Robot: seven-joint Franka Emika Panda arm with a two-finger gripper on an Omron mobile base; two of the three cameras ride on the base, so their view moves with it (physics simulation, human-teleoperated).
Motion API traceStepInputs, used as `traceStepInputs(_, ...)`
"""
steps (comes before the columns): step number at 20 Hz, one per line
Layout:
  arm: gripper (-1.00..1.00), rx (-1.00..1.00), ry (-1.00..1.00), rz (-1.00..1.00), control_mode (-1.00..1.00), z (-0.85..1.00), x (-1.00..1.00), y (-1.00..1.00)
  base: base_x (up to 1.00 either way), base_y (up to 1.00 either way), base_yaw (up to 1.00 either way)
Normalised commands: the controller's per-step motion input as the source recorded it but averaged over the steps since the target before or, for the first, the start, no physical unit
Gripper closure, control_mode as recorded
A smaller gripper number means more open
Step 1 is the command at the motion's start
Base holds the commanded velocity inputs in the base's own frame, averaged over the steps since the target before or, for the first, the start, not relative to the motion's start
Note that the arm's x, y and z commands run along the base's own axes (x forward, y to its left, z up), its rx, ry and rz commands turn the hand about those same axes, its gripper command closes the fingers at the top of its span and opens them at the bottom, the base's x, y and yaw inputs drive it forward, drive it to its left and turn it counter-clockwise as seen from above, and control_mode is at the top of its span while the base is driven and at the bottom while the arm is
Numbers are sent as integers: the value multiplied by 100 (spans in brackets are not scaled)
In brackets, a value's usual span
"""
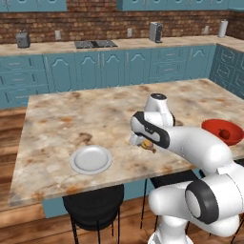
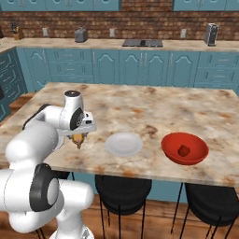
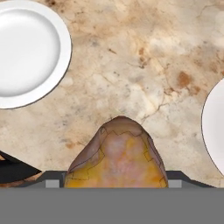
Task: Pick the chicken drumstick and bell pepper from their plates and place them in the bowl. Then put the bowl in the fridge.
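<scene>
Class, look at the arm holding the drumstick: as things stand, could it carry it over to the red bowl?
Probably yes. The end effector holds the chicken drumstick above the counter; only an empty plate lies flat between it and the bowl, whose open top holds just the bell pepper.

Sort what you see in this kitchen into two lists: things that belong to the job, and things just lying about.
Job:
chicken drumstick, in gripper
bell pepper, in bowl
plates

Lying about:
toaster
hob
stools
</scene>
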Motion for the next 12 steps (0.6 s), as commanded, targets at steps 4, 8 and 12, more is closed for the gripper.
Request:
traceStepInputs(4,100,0,0,0,100,0,0,0,-11,-47,-36)
traceStepInputs(8,100,0,0,0,100,0,0,0,2,-41,-53)
traceStepInputs(12,100,0,0,0,100,0,0,0,13,-48,-40)
